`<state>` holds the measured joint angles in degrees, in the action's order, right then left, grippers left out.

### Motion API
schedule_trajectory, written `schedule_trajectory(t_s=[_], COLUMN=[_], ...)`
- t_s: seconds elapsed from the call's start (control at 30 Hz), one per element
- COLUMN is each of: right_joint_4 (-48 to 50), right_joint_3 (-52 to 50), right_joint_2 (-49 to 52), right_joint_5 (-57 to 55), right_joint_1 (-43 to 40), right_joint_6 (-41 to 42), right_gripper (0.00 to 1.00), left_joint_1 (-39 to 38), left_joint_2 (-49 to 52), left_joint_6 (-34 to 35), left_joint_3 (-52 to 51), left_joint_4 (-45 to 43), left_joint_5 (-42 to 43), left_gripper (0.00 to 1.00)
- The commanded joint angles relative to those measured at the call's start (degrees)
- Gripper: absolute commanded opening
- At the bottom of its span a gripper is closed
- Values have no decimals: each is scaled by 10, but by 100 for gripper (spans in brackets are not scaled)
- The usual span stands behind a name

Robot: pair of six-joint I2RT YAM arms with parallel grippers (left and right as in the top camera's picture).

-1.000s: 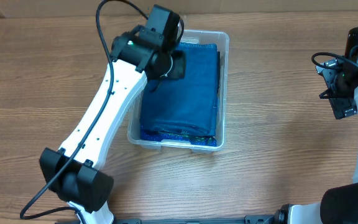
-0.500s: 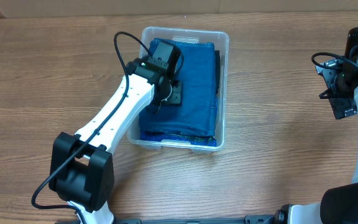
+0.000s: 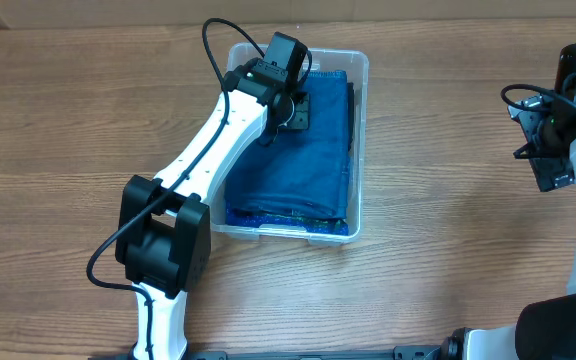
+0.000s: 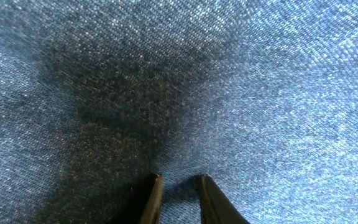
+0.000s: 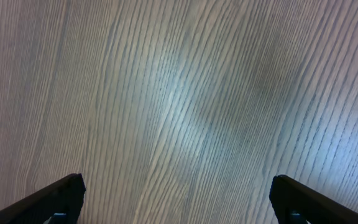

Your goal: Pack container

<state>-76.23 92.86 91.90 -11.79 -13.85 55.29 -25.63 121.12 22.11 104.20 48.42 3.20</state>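
The clear plastic container (image 3: 361, 62) stands on the wooden table at the centre back, filled with folded blue denim cloth (image 3: 313, 160). My left gripper (image 3: 299, 112) reaches down into its far part, right over the cloth. In the left wrist view the denim (image 4: 260, 81) fills the frame, and the left gripper (image 4: 178, 178) has its two dark fingertips only a narrow gap apart, with nothing pinched between them. My right gripper (image 3: 548, 170) hangs at the far right, well away from the container. Its view shows the right gripper (image 5: 178, 183) wide open over bare wood.
Wood-grain tabletop (image 3: 448, 250) surrounds the container on all sides. The left arm's white links (image 3: 203, 150) stretch from the front left across the container's left rim. A black cable (image 3: 218, 35) loops above the left wrist.
The left gripper went from the container's far part toward its middle, then back toward the far end. Its jaws widened slightly. The right arm has not moved.
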Motion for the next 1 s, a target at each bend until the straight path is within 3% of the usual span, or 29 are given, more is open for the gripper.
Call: schedule_trajectory(t_s=[0.0, 0.03, 0.13, 0.23, 0.4, 0.53, 0.63, 0.77, 0.87, 0.97], right_joint_4=[1, 1, 1, 1, 1, 1, 1, 1, 1, 1], right_joint_3=[1, 1, 1, 1, 1, 1, 1, 1, 1, 1], right_joint_2=[-2, -2, -2, -2, -2, -2, -2, -2, -2, -2], right_joint_5=[-2, -2, -1, -2, -2, -1, -1, -2, -2, -1], right_joint_1=[-1, -1, -1, -1, -1, -1, -1, -1, -1, -1], right_joint_6=[3, 3, 3, 3, 3, 3, 3, 3, 3, 3], right_gripper=[100, 100, 100, 100, 100, 100, 100, 100, 100, 100], left_joint_1=[0, 0, 2, 5, 5, 5, 5, 5, 5, 5], left_joint_2=[-17, -48, -181, -256, -367, -517, -631, -841, -942, -975], left_joint_6=[-30, -39, -72, -77, -88, -28, -25, 8, 48, 111], left_joint_3=[13, 20, 24, 24, 24, 23, 0, -151, -279, -371], left_joint_4=[8, 9, 9, 30, 178, 264, 287, 243, 171, 145], left_joint_5=[-2, -5, -43, -53, -53, -51, -55, -55, -50, -46], left_gripper=[26, 34, 100, 100, 100, 100, 100, 100, 100, 100])
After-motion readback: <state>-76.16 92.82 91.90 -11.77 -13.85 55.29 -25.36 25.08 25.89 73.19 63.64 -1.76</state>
